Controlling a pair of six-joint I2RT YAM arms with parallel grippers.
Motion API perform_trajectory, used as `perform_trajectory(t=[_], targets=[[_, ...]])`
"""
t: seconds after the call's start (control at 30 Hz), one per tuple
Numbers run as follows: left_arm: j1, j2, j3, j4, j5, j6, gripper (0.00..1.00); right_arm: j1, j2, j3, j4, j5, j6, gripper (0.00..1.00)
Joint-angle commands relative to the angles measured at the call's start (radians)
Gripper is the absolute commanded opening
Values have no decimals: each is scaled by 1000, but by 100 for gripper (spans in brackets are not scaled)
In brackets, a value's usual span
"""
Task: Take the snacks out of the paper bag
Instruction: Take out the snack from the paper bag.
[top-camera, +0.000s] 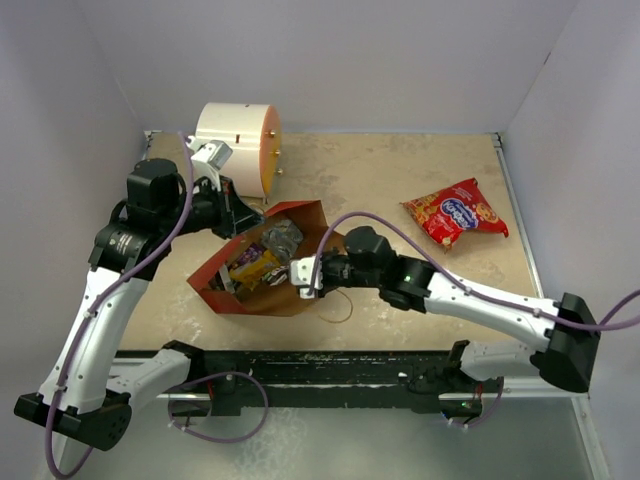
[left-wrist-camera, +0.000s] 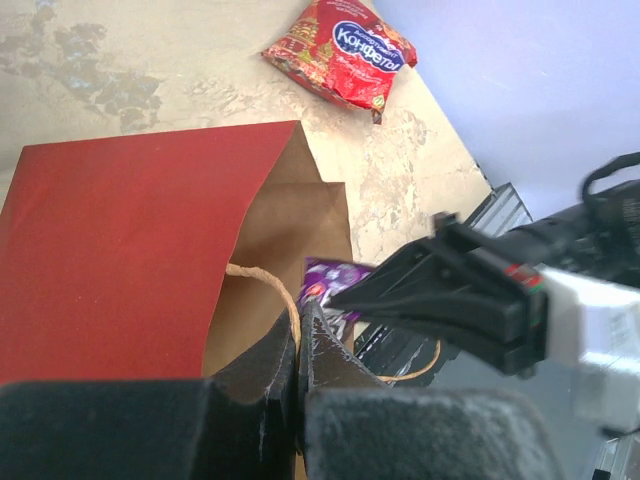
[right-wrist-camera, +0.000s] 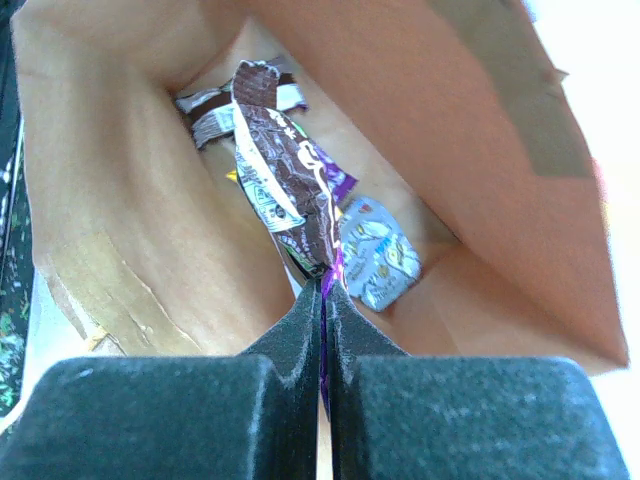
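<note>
Red paper bag (top-camera: 270, 303) is standing upright on the worktop (top-camera: 377, 307), mouth open, brown kraft inside. Yellow-purple packet (top-camera: 252, 263), silver-grey packet (top-camera: 283, 237) and light-blue packet (right-wrist-camera: 378, 250) sit in it. Big red snack bag (top-camera: 455, 212) lies flat, well apart.

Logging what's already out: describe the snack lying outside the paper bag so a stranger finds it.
From the red paper bag standing upright, look toward the far right corner. A red packet lies alone there; its blue oval logo and spot outside the bag distinguish it from packets inside.
</note>
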Motion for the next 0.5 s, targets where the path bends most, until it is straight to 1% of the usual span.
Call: perform_trajectory(t=[0.0,0.1,0.27,0.33,0.37,0.47], targets=[[5,-10,44,-14,-42,-25,0,-3,-138,53,-36,186,267,0],[4,-13,44,-36,-98,-30,0,-2,-221,97,-121,297,407,0],[5,-24,40,-57,-238,-68,0,-2,-339,115,-279,584,626,0],[4,-21,33,-54,-253,-69,0,-3,-379,103,-303,721,722,0],[5,-20,32,-54,-255,-67,0,-2,-390,101,-313,820,771,0],[5,-12,36,-55,-254,-50,0,-11,-379,98,-356,1003,869,0]])
